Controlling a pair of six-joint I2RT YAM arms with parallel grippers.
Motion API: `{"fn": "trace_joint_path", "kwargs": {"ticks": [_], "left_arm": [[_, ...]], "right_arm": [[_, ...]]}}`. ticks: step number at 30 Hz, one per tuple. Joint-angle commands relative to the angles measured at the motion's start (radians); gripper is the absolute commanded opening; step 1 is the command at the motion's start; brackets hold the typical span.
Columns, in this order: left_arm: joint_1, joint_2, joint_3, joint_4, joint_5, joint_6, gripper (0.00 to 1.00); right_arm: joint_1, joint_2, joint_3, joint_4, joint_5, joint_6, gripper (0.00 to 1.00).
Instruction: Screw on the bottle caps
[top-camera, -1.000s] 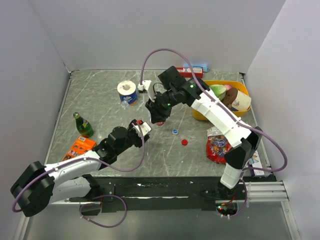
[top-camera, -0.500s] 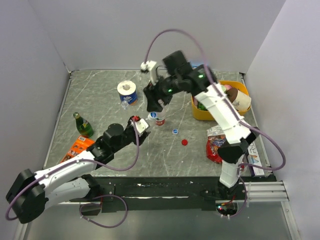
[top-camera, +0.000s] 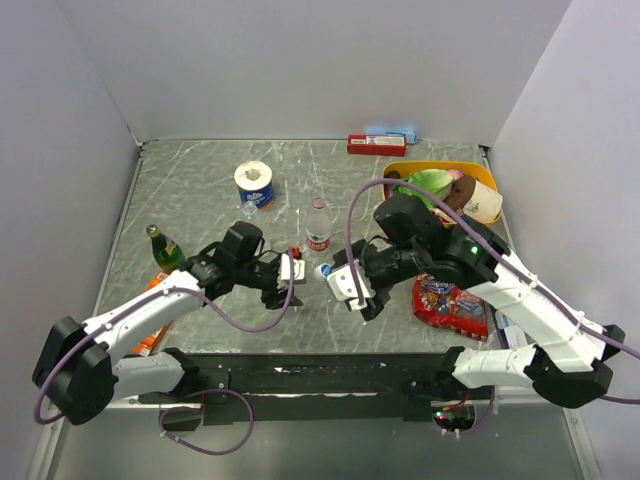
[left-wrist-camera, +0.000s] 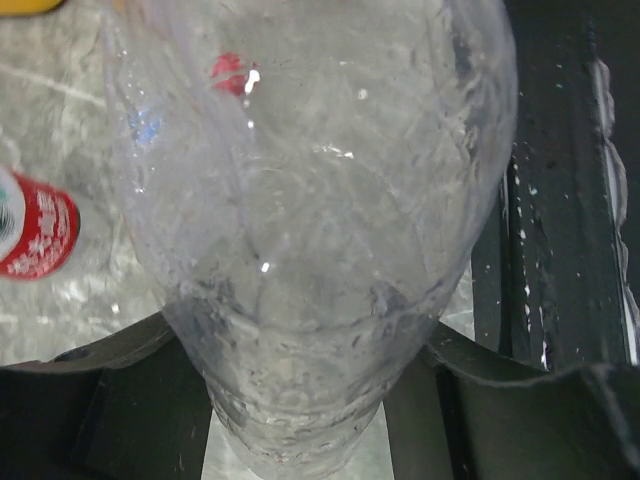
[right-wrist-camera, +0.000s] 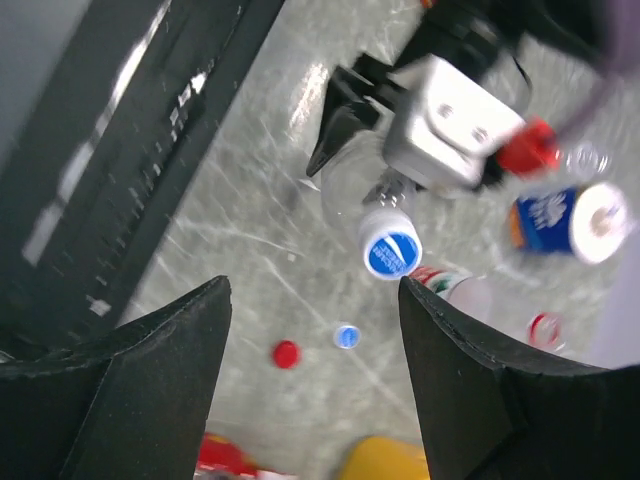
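One clear bottle (left-wrist-camera: 320, 250), blue cap (right-wrist-camera: 390, 250) on, sits clamped in left hand (left-wrist-camera: 310, 400); right hand (right-wrist-camera: 312, 290) gapes.

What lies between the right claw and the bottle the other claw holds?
Nothing but table with a loose red cap and a loose blue cap on it, as the right wrist view shows: right gripper open, the capped bottle just beyond.

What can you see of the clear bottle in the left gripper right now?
The clear bottle is thin, crinkled, see-through plastic. No label shows and it looks empty. The left gripper is shut on its body, one finger on each side, holding it roughly sideways rather than upright. A blue cap with a pale centre sits on its neck, facing the open right gripper, which does not touch it. I cannot tell how tight the cap is.
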Motion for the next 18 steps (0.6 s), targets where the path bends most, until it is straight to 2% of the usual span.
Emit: {"fn": "trace_joint_path", "kwargs": {"ticks": [1,7,18], "left_arm": [[0.004,0.052,0.105,-0.167,0.147,0.190,0.01],[0.005,0.076,0.134,-0.214,0.151,0.275,0.01],[0.005,0.083,0.161,-0.205,0.149,0.272,0.01]], "right_arm": [[0.031,0.042,0.004,0.075,0.052,-0.239,0.73],[0.043,0.090,0.033,0.102,0.055,-0.249,0.70],[0.054,0.087,0.010,0.006,0.029,-0.361,0.58]]}}
